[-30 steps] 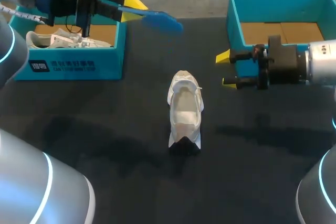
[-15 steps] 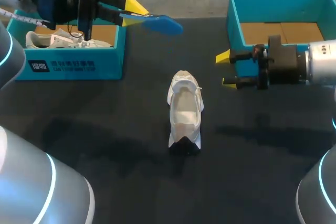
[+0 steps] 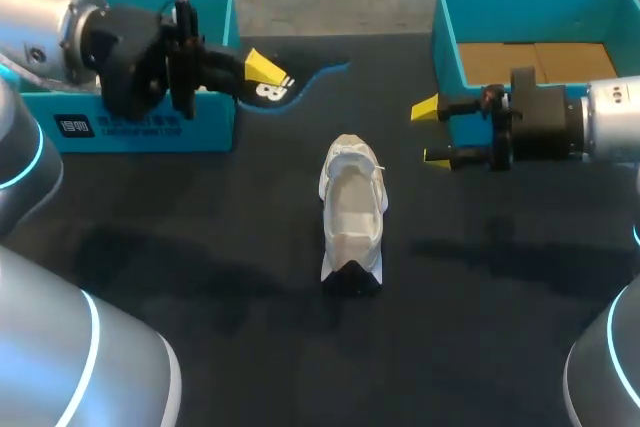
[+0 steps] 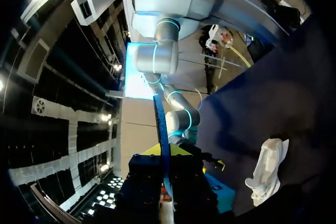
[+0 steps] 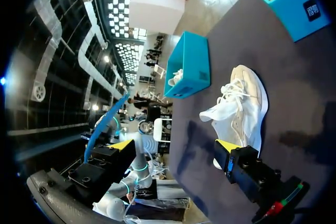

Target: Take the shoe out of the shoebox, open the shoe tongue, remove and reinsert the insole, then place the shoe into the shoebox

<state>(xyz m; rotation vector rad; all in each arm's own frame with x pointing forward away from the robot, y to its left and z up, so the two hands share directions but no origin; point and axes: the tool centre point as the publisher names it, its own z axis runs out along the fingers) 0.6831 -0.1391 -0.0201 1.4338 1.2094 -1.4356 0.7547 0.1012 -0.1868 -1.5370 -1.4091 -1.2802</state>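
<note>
Pinching the insole [image 3: 290, 87], the left gripper [image 3: 262, 77] hovers by a shoebox [image 3: 150, 129]; right gripper [image 3: 430, 133] spread near the shoe [image 3: 352, 209]

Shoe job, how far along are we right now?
Done: the shoe stands on the table, not in either box, and the insole is out of it. In hand: the left gripper is shut on the insole, holding it near the left shoebox. Left: reinserting the insole, then putting the shoe into a shoebox. The right gripper is open and empty.

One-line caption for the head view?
Left claw grips the insole; shoe rests on the table; right claw open.
</note>
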